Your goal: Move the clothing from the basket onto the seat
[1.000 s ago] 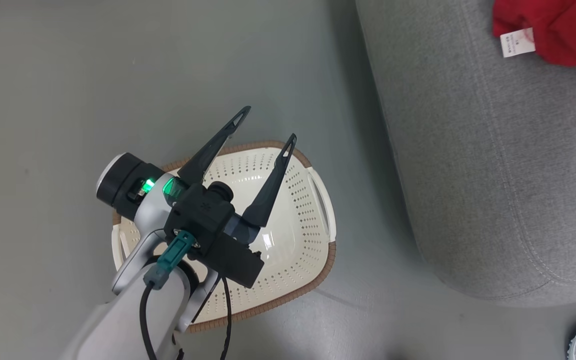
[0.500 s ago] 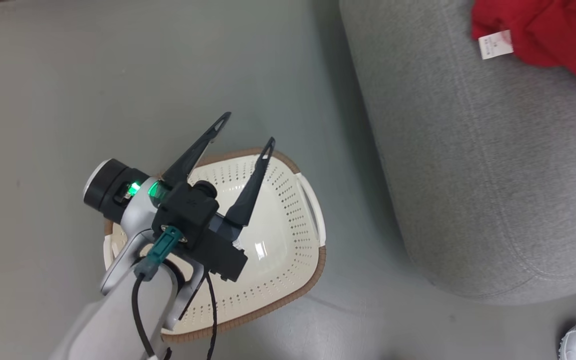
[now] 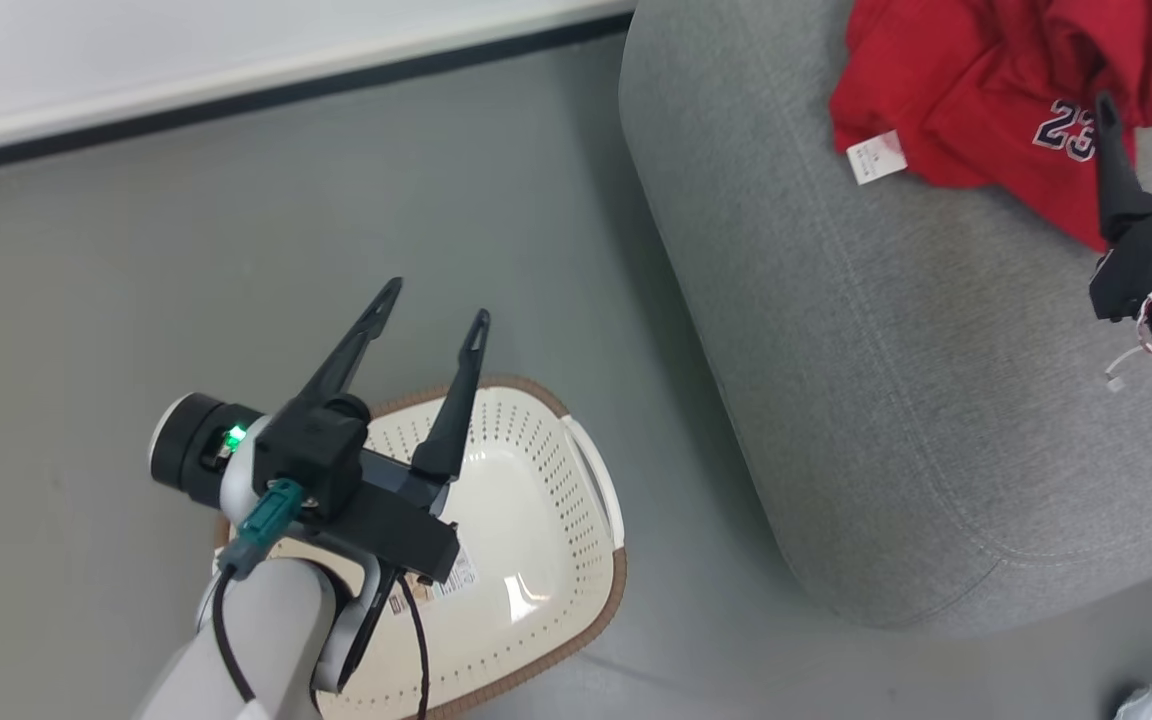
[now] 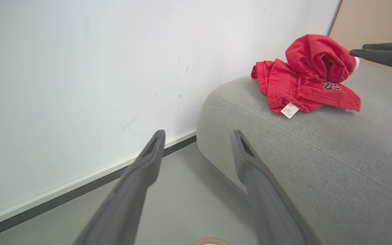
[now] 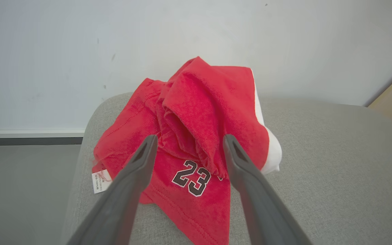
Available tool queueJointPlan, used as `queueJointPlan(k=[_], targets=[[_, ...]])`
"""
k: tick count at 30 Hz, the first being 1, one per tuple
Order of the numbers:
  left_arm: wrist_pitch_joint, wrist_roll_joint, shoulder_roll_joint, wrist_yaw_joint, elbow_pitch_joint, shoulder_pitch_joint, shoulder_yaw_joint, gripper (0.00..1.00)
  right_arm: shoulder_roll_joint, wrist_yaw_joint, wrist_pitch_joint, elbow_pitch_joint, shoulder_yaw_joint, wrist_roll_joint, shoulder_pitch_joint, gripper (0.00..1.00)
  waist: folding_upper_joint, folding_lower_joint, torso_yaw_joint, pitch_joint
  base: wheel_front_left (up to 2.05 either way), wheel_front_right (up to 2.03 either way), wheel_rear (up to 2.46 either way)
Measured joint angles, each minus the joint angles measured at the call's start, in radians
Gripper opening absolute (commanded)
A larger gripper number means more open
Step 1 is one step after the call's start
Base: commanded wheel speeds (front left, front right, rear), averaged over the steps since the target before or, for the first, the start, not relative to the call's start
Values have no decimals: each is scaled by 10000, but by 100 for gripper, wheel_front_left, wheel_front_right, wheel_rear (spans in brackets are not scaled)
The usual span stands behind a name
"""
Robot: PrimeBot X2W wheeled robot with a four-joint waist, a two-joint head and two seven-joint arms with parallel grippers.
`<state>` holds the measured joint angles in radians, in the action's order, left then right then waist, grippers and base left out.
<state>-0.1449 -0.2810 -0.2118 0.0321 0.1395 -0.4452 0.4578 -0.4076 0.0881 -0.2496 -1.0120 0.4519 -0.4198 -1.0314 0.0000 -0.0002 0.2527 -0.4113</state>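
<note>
Head view: clothing (image 3: 976,110) lay on the seat (image 3: 886,400), basket (image 3: 576,640) looked empty. My right pincer (image 3: 1148,100) and left pincer (image 3: 436,300) both stood wide, empty. Task looked unfinished.

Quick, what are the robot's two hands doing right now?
Left gripper: open, holding nothing.
Right gripper: open, holding nothing, pointing at the red clothes.
</note>
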Motion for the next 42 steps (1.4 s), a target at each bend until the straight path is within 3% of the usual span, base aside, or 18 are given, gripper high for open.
queueJointPlan(k=[11,22,29,42], targets=[[-608,-502,75,483,662,1047,-951,100,510,86,-42,1131,-71,-6,1208,100,-1,-1,-73,1413,0,0,0],[-872,-901,-180,729,1051,2677,-1891,100,1053,69,-42,2286,-58,-15,3090,100,-1,0,-709,2768,0,0,0],[-949,-1045,-167,823,1081,4000,-2330,100,1699,-115,-42,3254,253,119,4538,100,-2,0,-1279,3609,0,0,0],[-1043,-1053,-148,911,282,5912,-3181,100,2077,-1001,-44,5231,399,512,6606,100,-2,0,-2040,4655,0,0,0]])
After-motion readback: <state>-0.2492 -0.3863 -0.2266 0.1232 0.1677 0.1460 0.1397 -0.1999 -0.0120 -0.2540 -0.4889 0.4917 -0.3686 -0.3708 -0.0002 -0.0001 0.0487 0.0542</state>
